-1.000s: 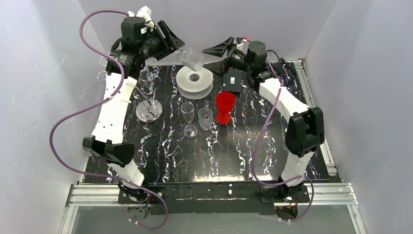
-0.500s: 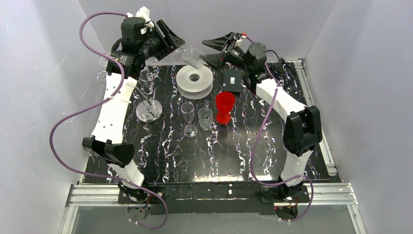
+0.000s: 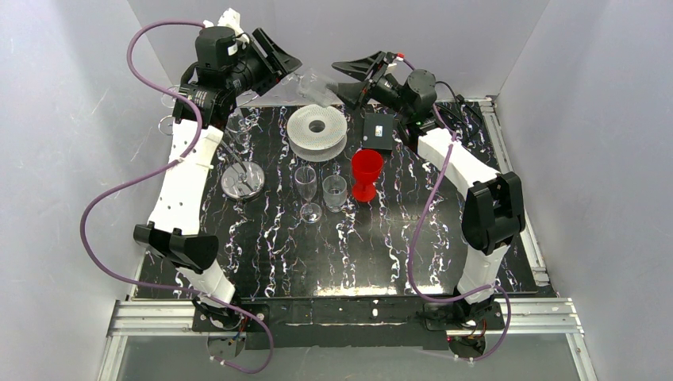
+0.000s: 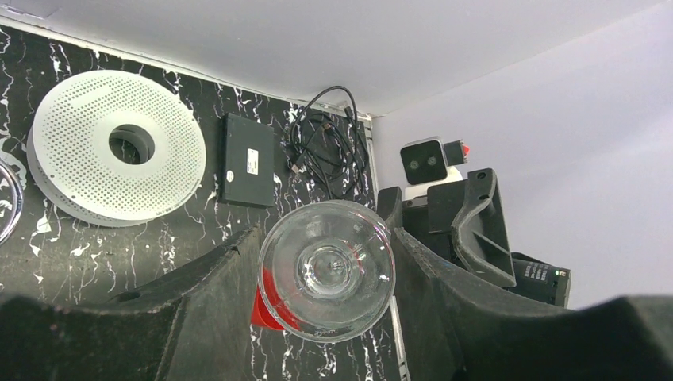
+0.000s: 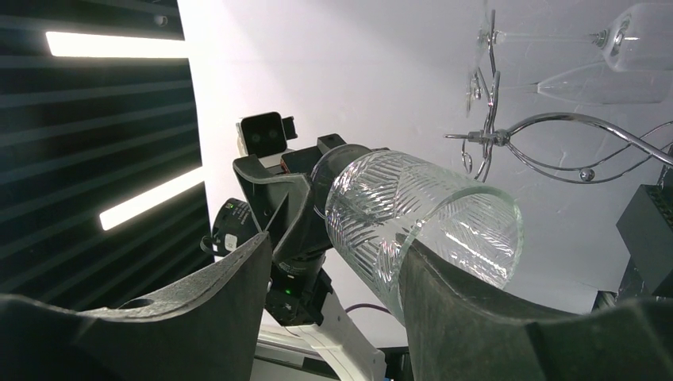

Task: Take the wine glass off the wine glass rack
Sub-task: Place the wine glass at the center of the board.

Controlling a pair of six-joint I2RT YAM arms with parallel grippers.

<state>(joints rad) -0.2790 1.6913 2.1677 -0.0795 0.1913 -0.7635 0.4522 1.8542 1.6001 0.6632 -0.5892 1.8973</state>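
So, we had the wine glass up in the air over the far edge of the desk, apart from the wine glass rack, which stood at the far left. Our left hand was clamped on the glass's base end, so it lay tilted toward the right. Our right hand sat around the bowl, fingers fairly wide, with a clear gap on one side, so no grip. Two spare glasses hung on the rack.
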